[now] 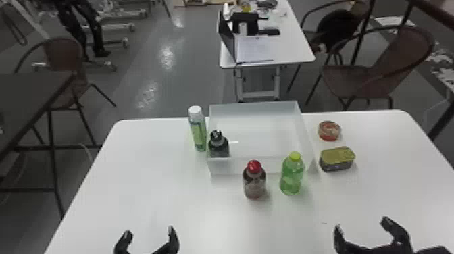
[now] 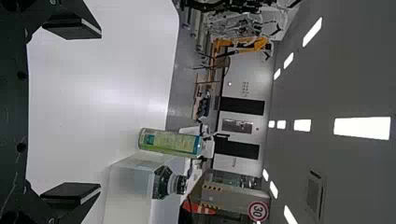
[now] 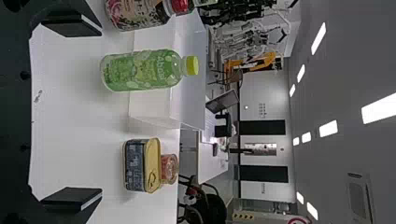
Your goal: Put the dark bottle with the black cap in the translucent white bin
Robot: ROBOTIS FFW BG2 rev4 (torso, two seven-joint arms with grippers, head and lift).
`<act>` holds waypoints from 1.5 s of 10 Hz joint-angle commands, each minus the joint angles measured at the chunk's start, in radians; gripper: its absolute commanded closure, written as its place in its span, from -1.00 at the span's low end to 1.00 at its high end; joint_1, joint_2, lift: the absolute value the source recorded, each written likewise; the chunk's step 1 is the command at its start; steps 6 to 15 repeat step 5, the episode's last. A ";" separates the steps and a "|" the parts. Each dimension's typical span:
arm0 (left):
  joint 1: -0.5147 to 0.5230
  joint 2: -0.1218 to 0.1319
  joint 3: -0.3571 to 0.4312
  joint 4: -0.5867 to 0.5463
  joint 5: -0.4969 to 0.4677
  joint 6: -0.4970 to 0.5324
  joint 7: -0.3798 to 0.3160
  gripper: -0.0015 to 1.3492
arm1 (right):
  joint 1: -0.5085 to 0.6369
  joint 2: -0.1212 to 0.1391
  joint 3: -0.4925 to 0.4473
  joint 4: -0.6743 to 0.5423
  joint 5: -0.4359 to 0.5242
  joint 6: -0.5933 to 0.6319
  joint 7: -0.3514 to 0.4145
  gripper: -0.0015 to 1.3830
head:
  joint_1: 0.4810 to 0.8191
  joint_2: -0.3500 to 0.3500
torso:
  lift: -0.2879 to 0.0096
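In the head view my left gripper (image 1: 148, 238) is low at the front of the table, open and holding nothing; my right gripper (image 1: 364, 233) stands open at the front right. The dark bottle with the black cap (image 1: 218, 145) is upright inside the translucent white bin (image 1: 260, 165), in its front left corner. The left wrist view has my left gripper (image 2: 70, 112) open, with the dark bottle (image 2: 163, 182) beyond it, behind the wall of the bin (image 2: 126, 196). My right gripper (image 3: 70, 114) is open in the right wrist view, the bin (image 3: 152, 105) farther off.
A white-capped green bottle (image 1: 198, 130) stands left of the bin. In front of it are a red-capped bottle (image 1: 254, 180) and a green bottle with yellow cap (image 1: 292, 175). To its right lie a round tin (image 1: 329, 131) and a rectangular tin (image 1: 337, 159).
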 commanded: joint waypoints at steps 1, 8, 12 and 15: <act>0.004 0.018 0.005 -0.002 0.007 -0.003 0.000 -0.79 | 0.002 0.001 0.000 -0.002 0.000 0.000 -0.001 -0.87 | 0.27 0.37 | 0.72; -0.014 0.022 -0.013 -0.005 0.007 -0.002 0.000 -0.79 | -0.001 0.001 0.000 0.002 0.000 0.000 -0.003 -0.87 | 0.27 0.39 | 0.72; -0.014 0.022 -0.013 -0.005 0.007 -0.002 0.000 -0.79 | -0.001 0.001 0.000 0.002 0.000 0.000 -0.003 -0.87 | 0.27 0.39 | 0.72; -0.014 0.022 -0.013 -0.005 0.007 -0.002 0.000 -0.79 | -0.001 0.001 0.000 0.002 0.000 0.000 -0.003 -0.87 | 0.27 0.39 | 0.72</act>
